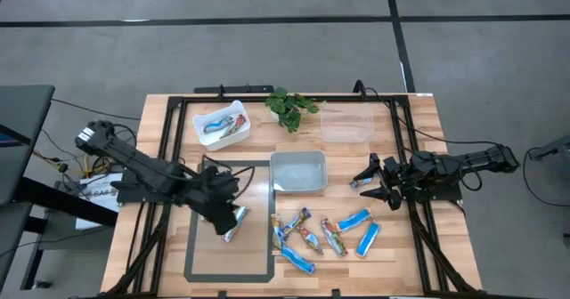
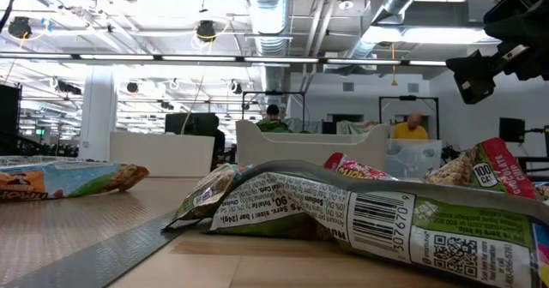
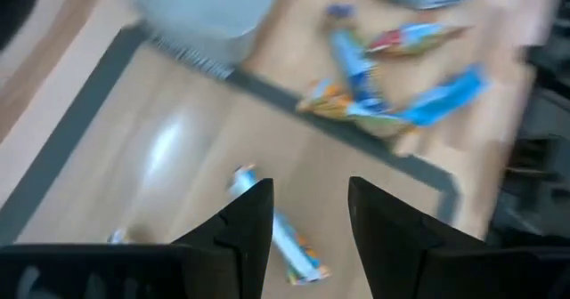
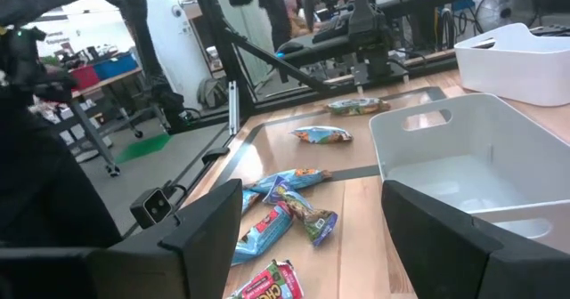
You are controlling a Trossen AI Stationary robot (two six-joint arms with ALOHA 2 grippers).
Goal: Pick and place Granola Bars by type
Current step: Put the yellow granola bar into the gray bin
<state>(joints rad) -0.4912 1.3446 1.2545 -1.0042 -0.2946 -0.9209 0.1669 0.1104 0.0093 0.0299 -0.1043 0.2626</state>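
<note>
Several granola bars [image 1: 325, 235] lie flat on the near middle of the table, blue and red-brown ones mixed. A blue bar and a red one lie in the white bin [image 1: 221, 124]. Two bars lie apart, inside the grey taped rectangle [image 1: 194, 246]. My left gripper [image 1: 225, 217] hangs open right over one of them. In the left wrist view that bar [image 3: 283, 238] lies on the wood under the gap of the left gripper [image 3: 307, 201], apart from both fingers. My right gripper [image 1: 374, 183] is open and empty, right of the grey bin [image 1: 298, 172]. In its wrist view the right gripper [image 4: 310, 197] faces the bars [image 4: 285, 212].
A clear bin [image 1: 346, 124] stands at the far right, with a green plant sprig [image 1: 289, 109] between it and the white bin. A black frame [image 1: 165, 139] runs along the table's sides. People sit in the room beyond [image 2: 412, 127]. Bare wood lies at the table's near left.
</note>
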